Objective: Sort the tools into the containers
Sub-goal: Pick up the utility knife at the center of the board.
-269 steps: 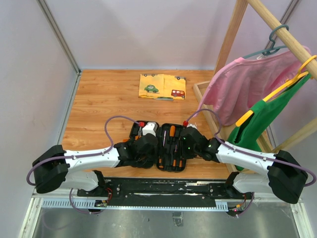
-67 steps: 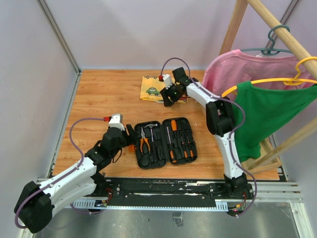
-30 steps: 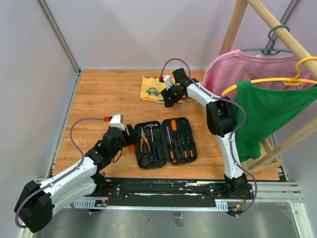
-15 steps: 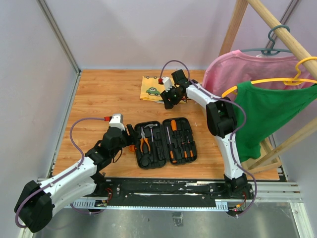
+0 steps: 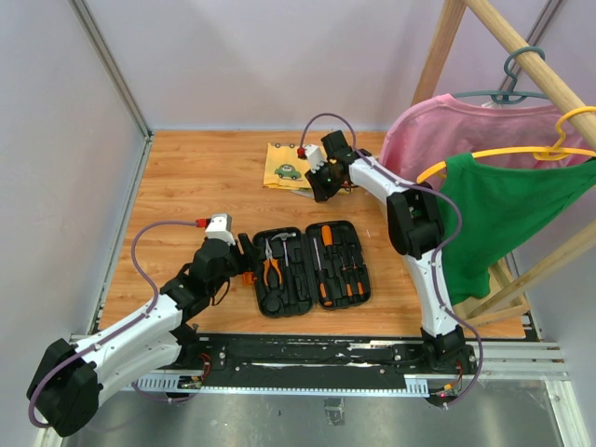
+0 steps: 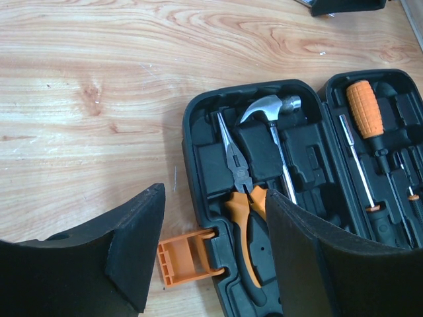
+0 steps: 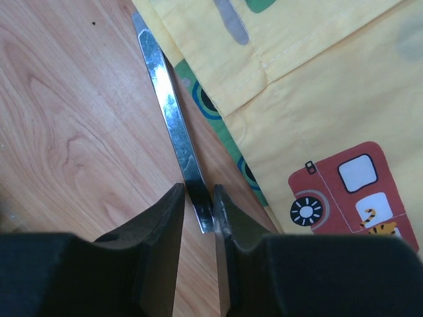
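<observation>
The right hand [image 7: 198,201] is closing its two fingers on a thin, flat, shiny metal tool [image 7: 168,112]; the tool lies on the wooden tabletop [image 7: 73,132], its long side pointing away from the hand, along the edge of the soft yellow cloth [image 7: 317,86]; the left hand [image 6: 215,224] is open wide and holds nothing, above the orange latch [image 6: 185,257] of the open black tool case [image 6: 192,132].

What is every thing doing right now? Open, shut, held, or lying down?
tool case: open, flat on the table
latch: undone, sticking out
hammer: in its slot
pliers: shut, in their slot
metal strip: lying on the table, not yet pinched
right hand: slightly open, closing on metal strip
left hand: open, holding nothing
yellow cloth: folded, flat
</observation>
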